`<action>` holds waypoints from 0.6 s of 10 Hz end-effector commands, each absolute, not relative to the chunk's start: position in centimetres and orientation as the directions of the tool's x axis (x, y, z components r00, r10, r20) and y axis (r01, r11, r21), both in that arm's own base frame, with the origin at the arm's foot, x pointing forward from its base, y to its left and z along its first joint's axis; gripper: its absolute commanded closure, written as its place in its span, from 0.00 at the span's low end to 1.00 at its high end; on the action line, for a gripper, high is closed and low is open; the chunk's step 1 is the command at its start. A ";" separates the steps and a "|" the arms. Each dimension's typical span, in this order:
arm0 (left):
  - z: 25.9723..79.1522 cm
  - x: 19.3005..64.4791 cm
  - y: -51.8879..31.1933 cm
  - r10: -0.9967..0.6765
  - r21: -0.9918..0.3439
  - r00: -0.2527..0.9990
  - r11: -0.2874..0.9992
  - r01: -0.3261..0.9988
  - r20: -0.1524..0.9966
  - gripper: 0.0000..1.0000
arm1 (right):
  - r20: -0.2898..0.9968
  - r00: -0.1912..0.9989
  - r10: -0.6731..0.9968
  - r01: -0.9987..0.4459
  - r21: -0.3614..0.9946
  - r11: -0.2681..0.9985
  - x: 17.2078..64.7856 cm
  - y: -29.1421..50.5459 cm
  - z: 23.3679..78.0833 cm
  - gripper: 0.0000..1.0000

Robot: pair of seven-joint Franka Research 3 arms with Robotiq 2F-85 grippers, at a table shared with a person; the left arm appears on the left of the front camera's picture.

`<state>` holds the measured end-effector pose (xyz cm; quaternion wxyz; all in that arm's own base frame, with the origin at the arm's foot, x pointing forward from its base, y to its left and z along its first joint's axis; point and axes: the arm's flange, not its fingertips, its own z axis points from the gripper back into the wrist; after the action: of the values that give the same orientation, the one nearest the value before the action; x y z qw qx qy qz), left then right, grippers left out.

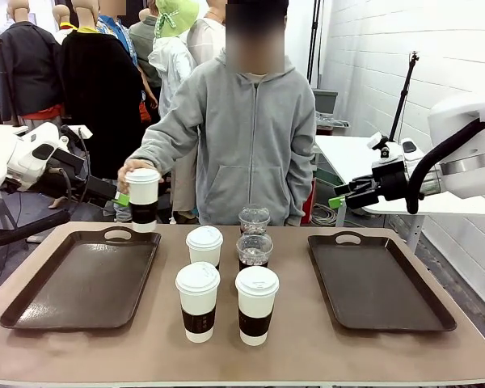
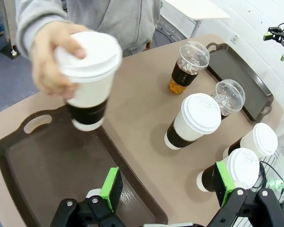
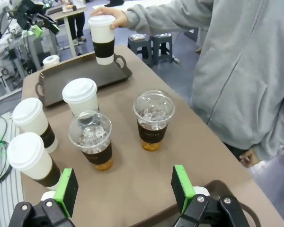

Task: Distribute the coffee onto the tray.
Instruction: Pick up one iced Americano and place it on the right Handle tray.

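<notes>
A person's hand (image 1: 128,171) holds one white sleeved paper cup (image 1: 143,198) in the air over the far edge of the left tray (image 1: 85,279). In the left wrist view that cup (image 2: 87,78) hangs ahead of my open left gripper (image 2: 168,187), apart from its fingers. Three more white lidded cups (image 1: 204,246) (image 1: 198,301) (image 1: 256,305) and two clear dome-lidded cups (image 1: 254,218) (image 1: 254,249) stand at the table's middle. My left gripper (image 1: 121,198) hovers just left of the held cup. Above the right tray (image 1: 377,281), my right gripper (image 1: 337,200) is open and holds nothing.
Both brown trays are bare. In the right wrist view the clear cups (image 3: 151,118) (image 3: 91,139) stand ahead of my right gripper (image 3: 124,189), and the person's grey sleeve (image 3: 180,14) reaches across to the far tray (image 3: 80,75). The person stands at the far edge.
</notes>
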<state>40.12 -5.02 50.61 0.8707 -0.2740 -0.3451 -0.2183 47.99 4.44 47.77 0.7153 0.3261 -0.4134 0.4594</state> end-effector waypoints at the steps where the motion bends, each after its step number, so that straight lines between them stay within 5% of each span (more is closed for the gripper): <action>1: 50.2 40.5 -4.8 -0.200 -0.324 0.652 0.740 0.590 0.731 0.00 | 0.894 0.258 0.367 -0.916 0.105 0.388 47.9 4.1 48.1 0.00; 6: 50.2 40.5 -4.8 -0.200 -0.324 0.652 0.740 0.590 0.731 0.00 | 0.888 0.239 0.393 -0.925 0.086 0.370 48.1 4.3 47.7 0.00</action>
<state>40.12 -5.01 50.60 0.8707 -0.2729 -0.3454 -0.2192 48.08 4.36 47.73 0.7180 0.3226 -0.4113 0.4597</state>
